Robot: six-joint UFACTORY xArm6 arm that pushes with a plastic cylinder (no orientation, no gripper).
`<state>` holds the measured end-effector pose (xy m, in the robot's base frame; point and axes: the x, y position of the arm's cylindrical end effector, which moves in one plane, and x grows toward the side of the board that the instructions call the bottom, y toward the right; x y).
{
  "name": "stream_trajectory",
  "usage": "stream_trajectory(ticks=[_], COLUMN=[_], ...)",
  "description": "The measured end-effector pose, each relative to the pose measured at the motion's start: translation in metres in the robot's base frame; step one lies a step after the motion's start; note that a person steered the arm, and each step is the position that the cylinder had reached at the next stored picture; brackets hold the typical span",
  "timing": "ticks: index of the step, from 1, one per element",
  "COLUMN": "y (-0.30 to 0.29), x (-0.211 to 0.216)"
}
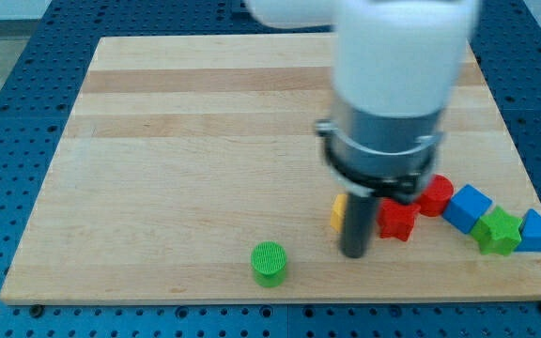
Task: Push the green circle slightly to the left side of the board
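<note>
The green circle [270, 262] is a small ribbed cylinder lying near the board's bottom edge, a little left of centre. My tip [354, 253] is the lower end of the dark rod, standing to the right of the green circle with a clear gap between them. A yellow block [338, 213] shows partly behind the rod. A red block [397, 220] sits just right of the rod.
A second red block [434, 195], a blue block [467, 207], a green star-like block [498, 231] and a blue triangular block [537, 233] cluster at the board's lower right. The wooden board [177, 141] lies on a blue perforated table. The arm's white and grey body hangs over the upper right.
</note>
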<state>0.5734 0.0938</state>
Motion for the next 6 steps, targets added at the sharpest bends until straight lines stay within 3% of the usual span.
stream_trajectory(ticks=[2,3,5,6], y=[0.031,0.015,-0.088,-0.087], x=[0.044,0.045,0.032,0.031])
